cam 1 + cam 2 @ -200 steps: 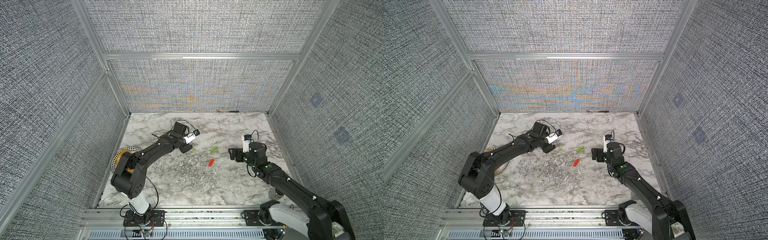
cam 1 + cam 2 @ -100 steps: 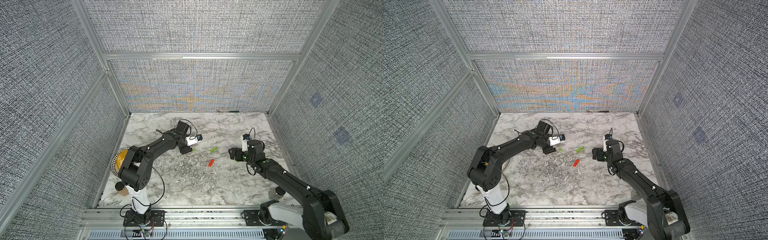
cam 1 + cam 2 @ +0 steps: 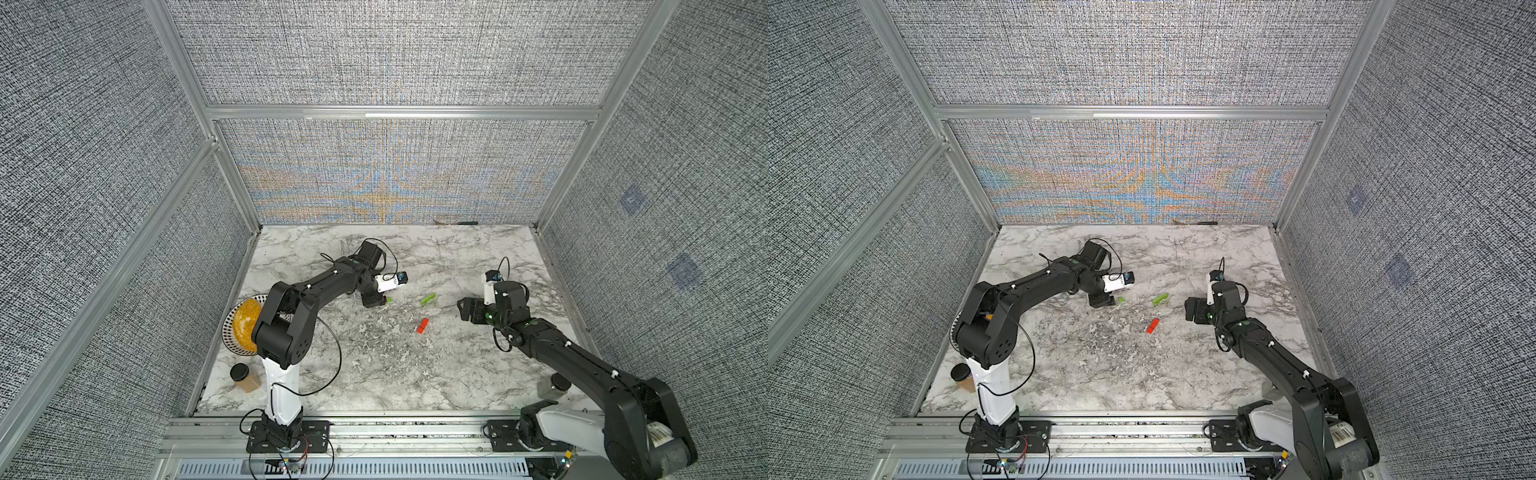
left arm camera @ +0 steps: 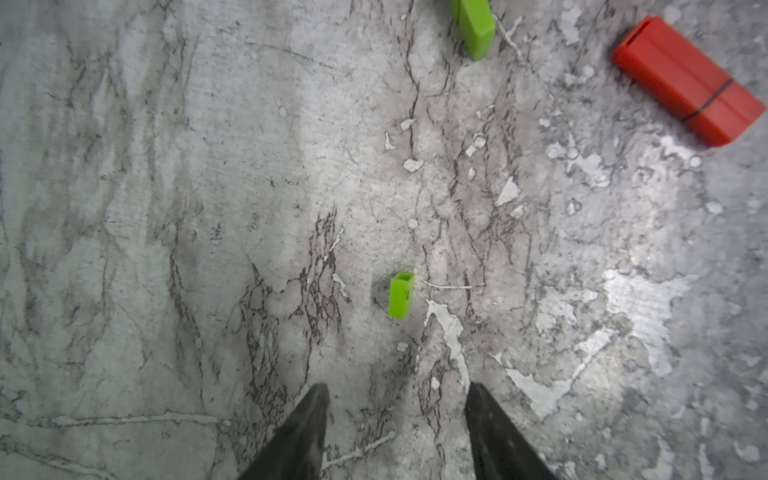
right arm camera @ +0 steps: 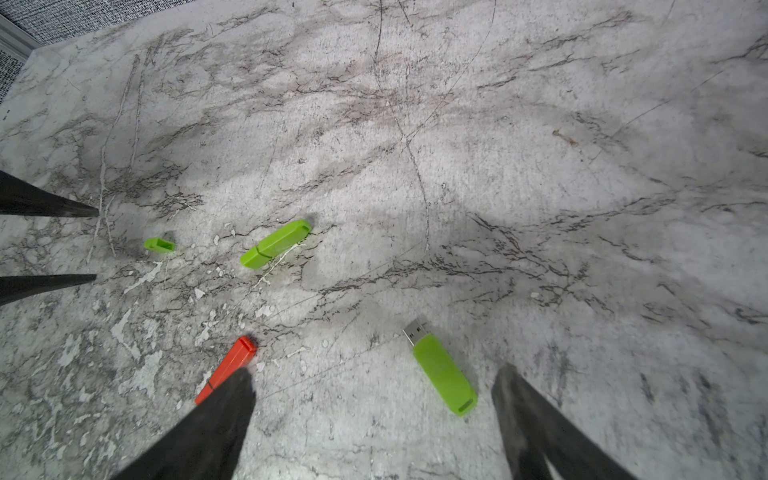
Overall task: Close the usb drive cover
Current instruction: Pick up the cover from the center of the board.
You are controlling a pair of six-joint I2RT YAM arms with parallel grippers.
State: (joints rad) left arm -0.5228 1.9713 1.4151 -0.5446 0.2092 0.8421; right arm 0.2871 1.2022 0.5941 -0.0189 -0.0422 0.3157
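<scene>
**A:** Where is the usb drive?

**B:** The usb drive [image 3: 422, 325] lies flat on the marble table [image 3: 374, 386], beneath the open right gripper. That gripper hides nearly all of it in both top views.

**A:** And the cover?

**B:** The cover [image 4: 726, 114] shows in the left wrist view. I cannot tell whether it is off the drive or on it and pushed fully home.

**A:** The left gripper?

**B:** The left gripper [image 4: 397, 386] points down at the table. Its dark fingers [image 4: 307, 428] stand apart with nothing between them. The small green cover [image 4: 401, 295] lies just ahead of the tips, clear of both.

**A:** And the right?

**B:** The right gripper [image 5: 374, 372] is spread wide and holds nothing. The green usb drive [image 5: 442, 374] with its bare metal plug lies on the marble in the gap between its fingers, touching neither as far as I can see. In the right wrist view one finger covers the near end of a red one.

**A:** Anything else on the table?

**B:** A capped green stick [image 3: 428, 299] lies near the red one, a little farther back. By the left wall is a striped bowl [image 3: 227, 332] of yellow stuff, partly behind the left arm. A jar [image 3: 242, 376] with a black lid stands nearer the front.
</scene>
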